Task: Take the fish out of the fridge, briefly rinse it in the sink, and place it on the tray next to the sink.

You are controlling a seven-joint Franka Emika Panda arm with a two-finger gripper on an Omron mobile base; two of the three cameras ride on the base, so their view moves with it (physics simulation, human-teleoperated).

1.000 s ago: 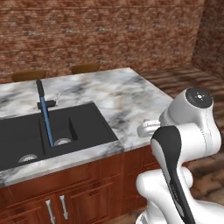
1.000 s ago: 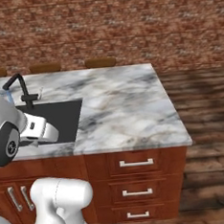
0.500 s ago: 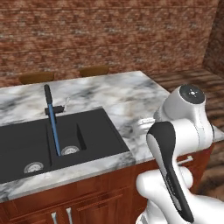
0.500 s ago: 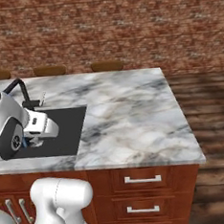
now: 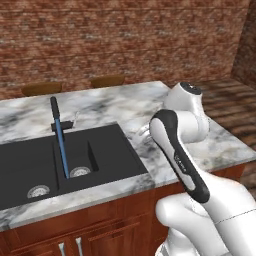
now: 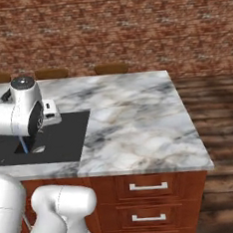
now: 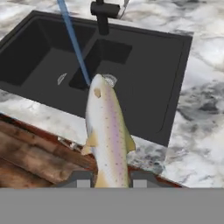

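Fish (image 7: 107, 131): silvery-grey with a pinkish stripe along its flank, held by the tail end between the two finger tips in the hand view; its head points away from the hand, toward the sink.
Gripper (image 7: 107, 178): jaws narrow, closed on the fish's tail, one dark tip on each side of the body.
Fish position: hanging above the front edge of the counter, its head over the near rim of the sink's basin.
Sink (image 5: 30, 165): black, two basins set in the marble counter; a round drain shows in each basin in the left base view.
Faucet (image 5: 54, 107): thin black post at the back of the sink, by the divider between the basins.
Water (image 5: 62, 150): a blue stream runs from the faucet down into the basin, ending beside the drain (image 5: 80, 172).
Counter (image 6: 134, 122): grey-veined white marble, with bare surface stretching to the right of the sink.
Cabinets (image 6: 145, 196): reddish-brown wood below the counter, with drawers carrying metal bar handles.
Arm (image 5: 180, 150): white with dark joints, bent over the counter just right of the sink in the left base view.
Wall (image 6: 111, 29): red-brown brick behind the counter.
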